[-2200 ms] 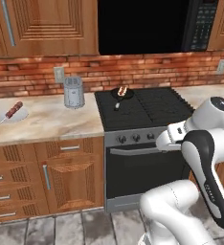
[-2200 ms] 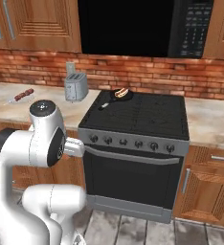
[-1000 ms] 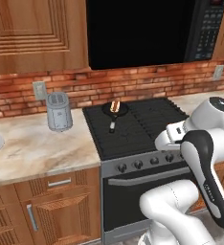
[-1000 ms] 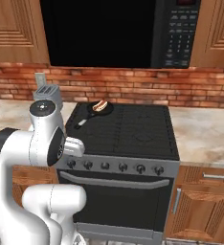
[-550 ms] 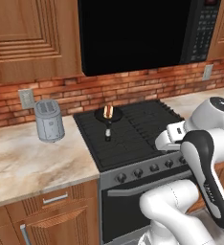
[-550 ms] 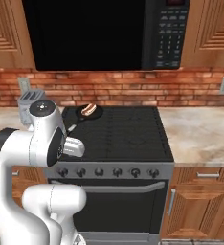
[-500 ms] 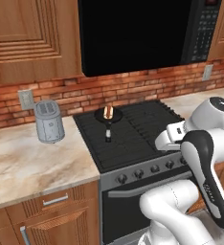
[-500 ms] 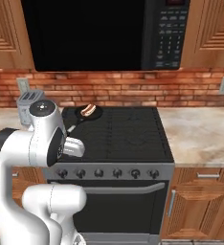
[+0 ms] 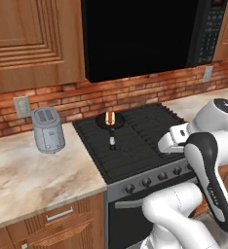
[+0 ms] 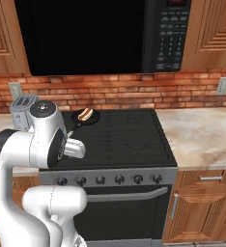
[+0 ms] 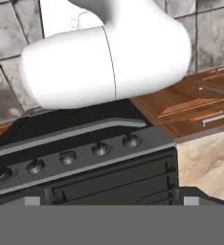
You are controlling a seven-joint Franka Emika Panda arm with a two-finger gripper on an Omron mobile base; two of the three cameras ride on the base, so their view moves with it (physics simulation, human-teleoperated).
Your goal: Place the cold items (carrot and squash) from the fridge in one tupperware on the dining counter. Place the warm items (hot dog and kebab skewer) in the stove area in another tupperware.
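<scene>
The hot dog [image 9: 109,118] [image 10: 85,114] lies in a small dark pan [image 9: 111,122] on the rear left burner of the black stove [image 9: 135,146] [image 10: 120,140]. My arm is folded in front of the stove, with the hand at its front edge. In the hand view my gripper [image 11: 111,201] is open and empty, its tips wide apart, looking down the stove front past the knobs [image 11: 99,149]. The kebab skewer, carrot, squash, fridge, tupperware and dining counter are out of view.
A grey toaster [image 9: 47,130] [image 10: 21,110] stands on the marble counter [image 9: 33,175] left of the stove. A black microwave [image 9: 145,39] [image 10: 91,34] hangs over the burners. More counter [image 10: 202,135] runs to the right, with wooden drawers [image 10: 202,202] below.
The whole picture has shifted: the base has turned right and moved closer to the stove. The counter's far left end has slid out of the left base view. The arm's pose is unchanged.
</scene>
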